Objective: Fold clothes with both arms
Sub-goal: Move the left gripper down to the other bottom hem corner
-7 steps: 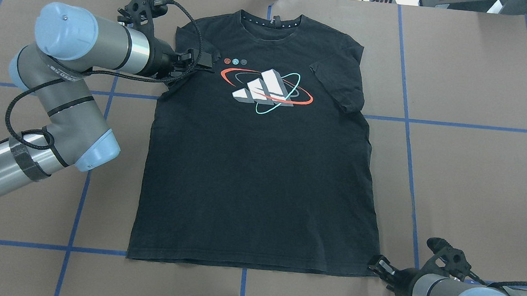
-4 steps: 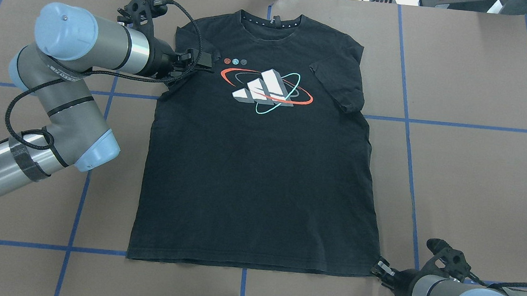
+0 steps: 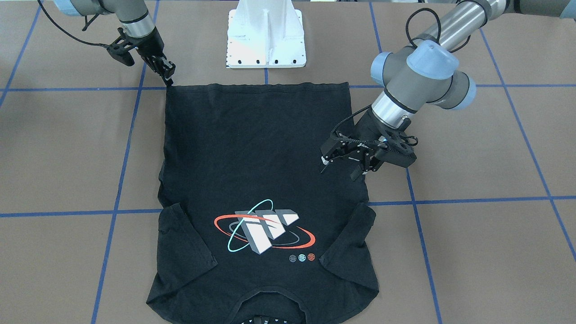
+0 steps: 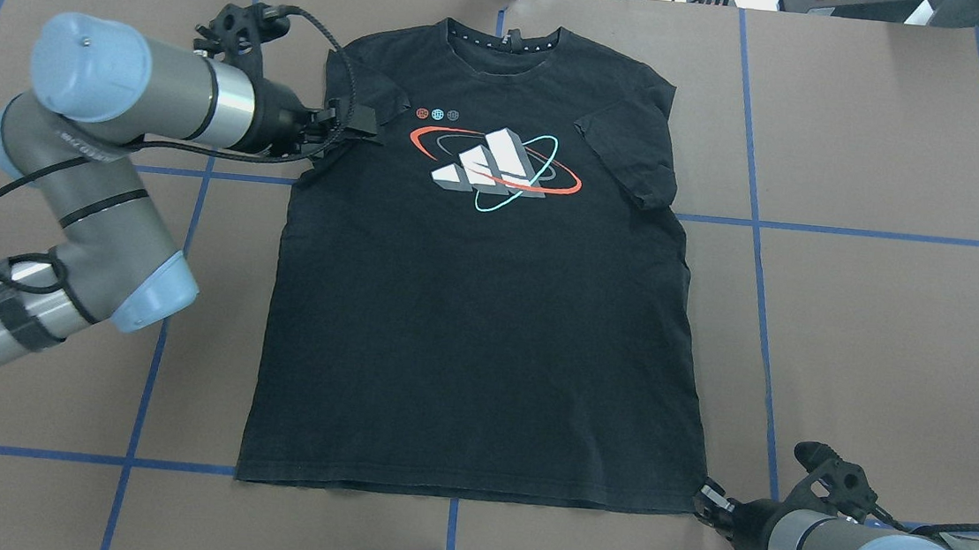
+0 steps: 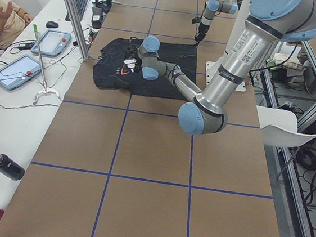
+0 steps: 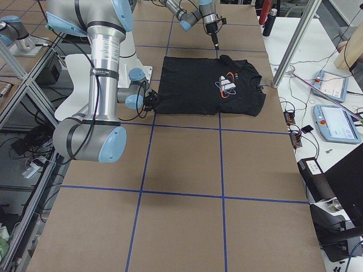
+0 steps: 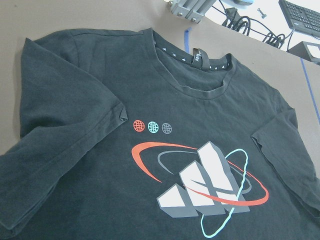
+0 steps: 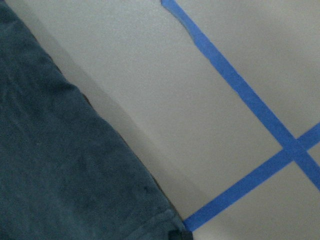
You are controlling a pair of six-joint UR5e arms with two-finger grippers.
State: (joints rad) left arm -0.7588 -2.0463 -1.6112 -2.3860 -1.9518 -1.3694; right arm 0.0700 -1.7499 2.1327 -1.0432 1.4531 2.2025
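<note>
The right gripper [image 4: 707, 500], jaws seemingly pinching, meets the T-shirt [image 4: 486, 310] hem corner; the left gripper [image 3: 343, 163] hovers spread above its sleeve.

T-shirt [image 4: 486, 310] flat on table [image 4: 895, 302]; L gripper [image 4: 339, 124] over sleeve, R gripper [image 4: 711, 500] at hem corner.

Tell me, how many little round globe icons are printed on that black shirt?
3. They sit in a short row on the T-shirt, just above the big logo toward the collar: a red globe, a cyan globe, a grey globe.
</note>
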